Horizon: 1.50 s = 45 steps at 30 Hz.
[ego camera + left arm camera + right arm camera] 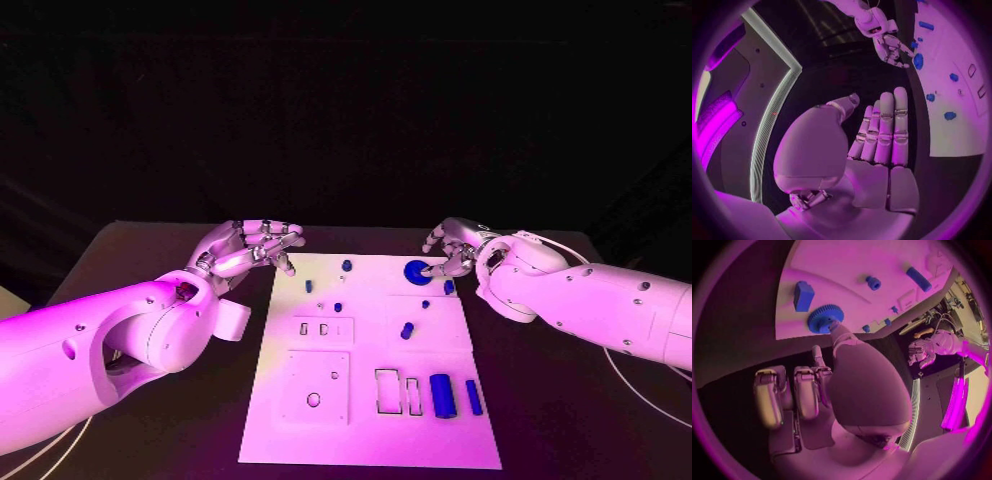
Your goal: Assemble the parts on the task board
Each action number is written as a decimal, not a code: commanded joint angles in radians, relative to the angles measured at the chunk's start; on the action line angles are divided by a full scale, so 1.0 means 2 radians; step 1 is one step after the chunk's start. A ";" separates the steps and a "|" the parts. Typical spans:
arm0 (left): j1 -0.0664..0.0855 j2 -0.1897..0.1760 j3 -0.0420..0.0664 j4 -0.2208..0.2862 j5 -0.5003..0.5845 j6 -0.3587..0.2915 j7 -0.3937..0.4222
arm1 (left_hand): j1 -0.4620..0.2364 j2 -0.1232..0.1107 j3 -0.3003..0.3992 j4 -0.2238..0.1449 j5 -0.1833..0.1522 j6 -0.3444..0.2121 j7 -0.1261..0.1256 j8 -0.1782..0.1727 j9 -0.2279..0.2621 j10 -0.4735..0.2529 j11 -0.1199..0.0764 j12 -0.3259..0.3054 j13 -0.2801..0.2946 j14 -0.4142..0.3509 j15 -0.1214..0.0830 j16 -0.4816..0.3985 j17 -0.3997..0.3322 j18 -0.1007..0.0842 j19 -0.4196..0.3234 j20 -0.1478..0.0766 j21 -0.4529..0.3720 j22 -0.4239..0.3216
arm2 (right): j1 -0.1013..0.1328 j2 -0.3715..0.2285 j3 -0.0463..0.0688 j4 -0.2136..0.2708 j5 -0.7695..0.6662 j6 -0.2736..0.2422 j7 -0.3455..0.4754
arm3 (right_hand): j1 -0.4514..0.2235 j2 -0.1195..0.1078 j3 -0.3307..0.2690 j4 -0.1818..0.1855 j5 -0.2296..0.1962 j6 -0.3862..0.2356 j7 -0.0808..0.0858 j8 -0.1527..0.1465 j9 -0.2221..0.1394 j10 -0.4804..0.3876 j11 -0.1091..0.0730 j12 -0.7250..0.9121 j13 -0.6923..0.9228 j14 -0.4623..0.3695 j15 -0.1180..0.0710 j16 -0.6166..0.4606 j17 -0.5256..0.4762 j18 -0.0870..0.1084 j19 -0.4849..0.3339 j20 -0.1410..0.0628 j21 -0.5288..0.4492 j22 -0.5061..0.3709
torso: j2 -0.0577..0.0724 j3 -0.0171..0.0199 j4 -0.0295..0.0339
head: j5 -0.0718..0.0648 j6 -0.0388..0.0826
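The white task board [368, 420] lies in the middle of the table. A blue gear [418, 270] sits near its far right corner. My right hand [459, 245] hovers right beside the gear; in the right wrist view its thumb tip [839, 332] reaches the rim of the gear [823, 319] while the other fingers [807, 390] are curled in, holding nothing. My left hand [253, 245] is off the board's far left corner. In the left wrist view its fingers [882, 132] are stretched out side by side, with nothing in them.
Several small blue parts are scattered on the far half of the board, such as a peg [346, 265] and a short piece [408, 329]. A thick blue cylinder [443, 396] and a thin bar [473, 397] lie near the front right beside rectangular slots [388, 391].
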 commanded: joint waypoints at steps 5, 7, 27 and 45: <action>0.001 0.002 0.000 -0.001 0.002 0.010 0.003 | -0.005 -0.001 0.003 0.000 0.000 -0.002 0.002 -0.002 0.000 0.000 0.001 -0.003 0.001 -0.003 -0.001 0.001 0.000 0.002 -0.003 -0.002 0.003 0.000 | -0.003 0.009 0.000 -0.009 0.007 0.023 -0.004 | -0.001 0.007 -0.004 0.000 0.003 0.000 0.001 0.004 0.002 0.035 0.004 0.004 0.113 0.049 0.003 0.004 0.109 -0.003 0.052 0.003 0.002 0.132 | 0.000 -0.0003 -0.0003 | 0.002 -0.002; 0.001 0.002 0.000 -0.001 0.002 0.010 0.003 | -0.005 -0.001 0.003 0.000 0.000 -0.002 0.002 -0.002 0.000 0.000 0.001 -0.003 0.001 -0.003 -0.001 0.001 0.000 0.002 -0.003 -0.002 0.003 0.000 | -0.003 0.010 0.000 -0.011 0.008 0.025 -0.004 | 0.000 0.009 -0.003 0.000 0.004 0.002 0.001 0.005 0.002 0.035 0.004 0.004 0.114 0.049 0.004 0.004 0.110 -0.003 0.052 0.003 0.002 0.132 | 0.000 -0.0004 -0.0004 | 0.002 -0.002; 0.001 0.001 0.000 -0.001 0.002 0.009 0.001 | -0.006 0.000 0.005 -0.001 0.000 -0.002 0.002 -0.001 0.001 0.000 0.001 -0.003 0.001 -0.004 -0.001 0.002 -0.001 0.002 -0.004 -0.001 0.005 0.002 | -0.005 0.012 0.000 -0.009 0.013 0.034 -0.001 | 0.002 0.014 0.001 0.000 0.011 0.016 -0.001 0.012 0.005 0.039 0.002 0.008 0.118 0.049 0.003 0.005 0.112 -0.003 0.052 0.003 0.002 0.132 | 0.000 -0.0002 -0.0006 | 0.003 -0.002; 0.001 0.001 0.000 -0.002 0.002 0.010 -0.002 | -0.004 0.001 0.009 -0.005 0.000 -0.002 0.002 -0.001 0.002 0.000 0.001 -0.003 0.001 -0.004 -0.001 0.002 -0.001 0.002 -0.006 -0.001 0.009 0.004 | -0.006 0.018 0.000 -0.009 0.013 0.034 -0.010 | -0.002 0.016 0.001 0.001 0.017 0.016 -0.001 0.013 0.005 0.038 0.002 0.008 0.117 0.050 0.002 0.006 0.114 -0.003 0.052 0.003 0.002 0.132 | 0.000 -0.0002 -0.0006 | 0.002 0.000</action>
